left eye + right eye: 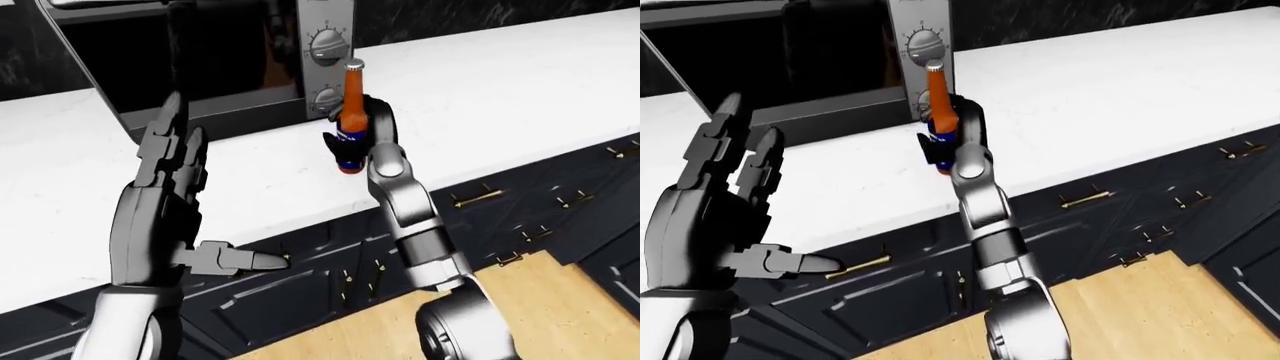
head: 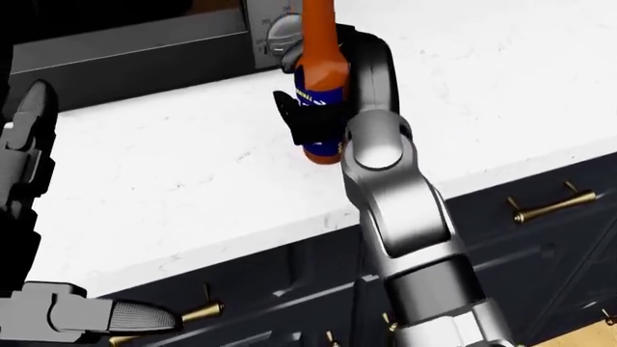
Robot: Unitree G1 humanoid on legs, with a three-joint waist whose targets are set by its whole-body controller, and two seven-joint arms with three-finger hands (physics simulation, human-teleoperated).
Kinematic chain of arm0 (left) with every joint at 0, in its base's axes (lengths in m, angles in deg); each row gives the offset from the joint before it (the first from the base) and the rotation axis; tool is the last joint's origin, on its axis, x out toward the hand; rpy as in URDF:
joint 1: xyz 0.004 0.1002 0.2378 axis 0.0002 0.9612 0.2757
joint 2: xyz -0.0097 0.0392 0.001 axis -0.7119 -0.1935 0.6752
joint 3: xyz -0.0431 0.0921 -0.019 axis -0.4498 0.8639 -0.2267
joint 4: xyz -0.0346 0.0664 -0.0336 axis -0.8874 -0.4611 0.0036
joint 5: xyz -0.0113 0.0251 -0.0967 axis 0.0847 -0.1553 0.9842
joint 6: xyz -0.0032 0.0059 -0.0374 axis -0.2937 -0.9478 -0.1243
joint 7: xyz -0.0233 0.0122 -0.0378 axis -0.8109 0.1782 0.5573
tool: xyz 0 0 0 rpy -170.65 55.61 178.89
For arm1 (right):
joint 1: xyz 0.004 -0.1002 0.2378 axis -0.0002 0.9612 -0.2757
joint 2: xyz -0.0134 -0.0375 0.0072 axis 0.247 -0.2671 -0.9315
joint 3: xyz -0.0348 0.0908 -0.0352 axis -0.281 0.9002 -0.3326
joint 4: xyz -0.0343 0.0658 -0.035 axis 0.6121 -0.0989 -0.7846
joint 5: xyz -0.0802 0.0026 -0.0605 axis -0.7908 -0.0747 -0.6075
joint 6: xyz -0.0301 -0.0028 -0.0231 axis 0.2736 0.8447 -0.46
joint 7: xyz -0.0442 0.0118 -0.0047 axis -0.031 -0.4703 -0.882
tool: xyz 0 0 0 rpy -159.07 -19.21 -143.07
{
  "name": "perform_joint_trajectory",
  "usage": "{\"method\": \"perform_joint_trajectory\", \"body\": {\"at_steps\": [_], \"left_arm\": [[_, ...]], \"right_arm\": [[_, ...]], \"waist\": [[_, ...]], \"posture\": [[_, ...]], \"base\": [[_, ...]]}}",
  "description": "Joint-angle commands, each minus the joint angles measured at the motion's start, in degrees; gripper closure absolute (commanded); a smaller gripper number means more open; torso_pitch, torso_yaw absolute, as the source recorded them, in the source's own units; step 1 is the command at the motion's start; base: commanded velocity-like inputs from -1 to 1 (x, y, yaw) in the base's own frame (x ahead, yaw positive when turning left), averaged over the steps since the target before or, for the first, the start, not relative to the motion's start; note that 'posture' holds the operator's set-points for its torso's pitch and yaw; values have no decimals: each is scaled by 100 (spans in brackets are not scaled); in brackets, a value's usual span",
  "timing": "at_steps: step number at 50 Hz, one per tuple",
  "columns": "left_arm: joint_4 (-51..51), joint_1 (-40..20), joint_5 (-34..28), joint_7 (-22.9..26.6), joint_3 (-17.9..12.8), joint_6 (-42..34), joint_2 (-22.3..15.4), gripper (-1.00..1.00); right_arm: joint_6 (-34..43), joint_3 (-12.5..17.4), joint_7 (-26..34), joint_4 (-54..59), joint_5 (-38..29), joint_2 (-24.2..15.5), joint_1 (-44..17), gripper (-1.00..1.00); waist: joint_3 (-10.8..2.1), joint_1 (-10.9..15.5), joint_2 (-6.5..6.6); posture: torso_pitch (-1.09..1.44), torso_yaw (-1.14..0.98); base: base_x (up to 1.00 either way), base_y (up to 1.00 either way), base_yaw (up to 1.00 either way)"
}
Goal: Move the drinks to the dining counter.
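- Left-eye view: orange bottle (image 1: 351, 112) with blue label and metal cap, upright, pinched by right robot hand (image 1: 352, 142) above white counter (image 1: 520, 82).
- Head view: dark fingers (image 2: 307, 123) wrapping the label.
- Right-eye view: left robot hand (image 1: 725, 202) spread, well apart.

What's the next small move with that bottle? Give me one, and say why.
Probably lift it a little higher and draw it away from the microwave. The right hand is closed round the orange bottle, which seems just off the white counter, close by the microwave's knobs. The left hand is open and holds nothing.
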Motion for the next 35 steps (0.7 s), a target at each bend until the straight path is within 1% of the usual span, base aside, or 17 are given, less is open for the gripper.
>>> {"method": "perform_joint_trajectory", "body": {"at_steps": [1,11,14,16,19,20,22,23,25,26,27,28,29,30,31,33,35], "left_arm": [[144,-79,-90,20,-57,157,-13,-100],[144,-69,-179,-70,141,193,-29,-100],[144,-82,-98,-209,202,211,-129,-100],[144,-61,-4,-304,218,260,-208,-100],[144,-29,240,-526,214,351,-416,-100],[144,-17,403,-648,182,397,-539,-100],[144,-8,669,-903,187,485,-790,-100],[144,0,785,-1012,187,534,-903,-100],[144,-1,1031,-1252,197,615,-1135,-100],[144,14,1082,-1340,243,664,-1227,-100],[144,49,1031,-1364,321,710,-1276,-100],[144,35,1078,-1393,307,707,-1311,-100],[144,13,1132,-1447,311,710,-1365,-100],[144,21,1190,-1510,323,753,-1441,-100],[144,-1,1250,-1571,327,756,-1490,-100],[144,-28,1316,-1649,345,769,-1562,-100],[144,-21,1373,-1712,358,809,-1620,-100]], "right_arm": [[-129,9,51,-464,0,-32,-171,100],[919,147,295,-2511,324,-305,616,100],[1327,241,326,-3207,461,-403,822,100],[1711,235,365,-3852,529,-465,1003,100],[2041,203,416,-4406,589,-471,1173,100],[2106,169,437,-4519,591,-455,1230,100],[2208,159,466,-4675,612,-425,1274,100],[2234,147,483,-4735,615,-419,1302,100],[2296,135,515,-4848,624,-408,1344,100],[2327,134,533,-4894,622,-412,1350,100],[2278,177,497,-4955,627,-403,1343,100],[2339,193,507,-5020,655,-416,1329,100],[2349,165,516,-5045,660,-418,1340,100],[2349,155,524,-5059,663,-417,1343,100],[2346,155,528,-5060,662,-418,1342,100],[2356,145,556,-5081,668,-419,1346,100],[2361,138,578,-5092,676,-412,1361,100]], "waist": [[-144,2,19],[-129,23,-24],[-131,18,-36],[-135,19,-44],[-123,23,-46],[-200,83,-21],[-54,80,43],[-25,66,68],[-91,74,109],[-106,70,163],[-84,59,242],[-72,55,357],[-143,57,412],[25,141,404],[48,126,477],[-12,235,348],[35,251,218]], "posture": [[0,0],[0,0],[0,0],[0,0],[0,0],[0,0],[0,0],[0,0],[0,0],[0,0],[0,0],[0,0],[0,0],[0,0],[0,0],[0,0],[0,0]], "base": [[0,0,0],[0,0,0],[0,0,0],[0,0,0],[0,0,0],[0,0,58],[0,0,100],[0,0,100],[0,0,100],[0,0,100],[0,0,100],[0,0,100],[0,0,100],[0,0,100],[0,0,100],[0,0,100],[0,0,100]]}}
